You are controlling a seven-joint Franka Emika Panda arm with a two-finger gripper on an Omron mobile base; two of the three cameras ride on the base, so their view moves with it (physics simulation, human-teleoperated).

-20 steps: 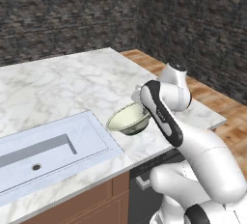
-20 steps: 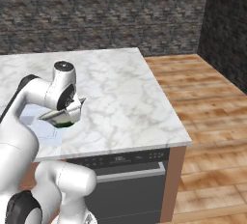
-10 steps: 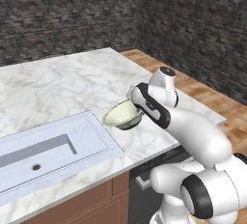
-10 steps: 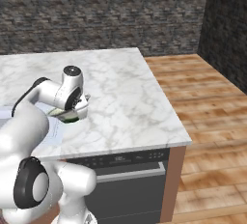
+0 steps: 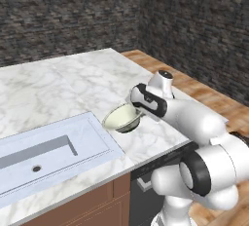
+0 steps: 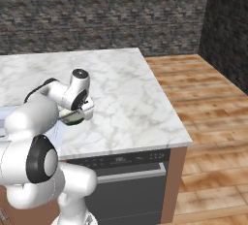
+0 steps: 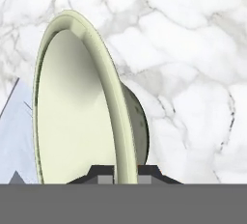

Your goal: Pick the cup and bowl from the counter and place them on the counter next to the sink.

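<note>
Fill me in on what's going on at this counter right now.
The white arm's two-finger gripper is pinched on the rim of a wide, shallow cream-green bowl, one finger inside the rim and one outside. The bowl is tilted and sits just beside the right edge of the pale grey-white recessed sink, over the white marble counter. Whether the bowl's base touches the marble yet is hard to tell. The bowl looks empty.

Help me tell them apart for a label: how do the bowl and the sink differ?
The bowl is round, cream-green and tilted; the sink is rectangular, grey-white and lies level. The bowl is held by its rim in the jaws; the sink is set into the counter. Both are open and hold nothing.
</note>
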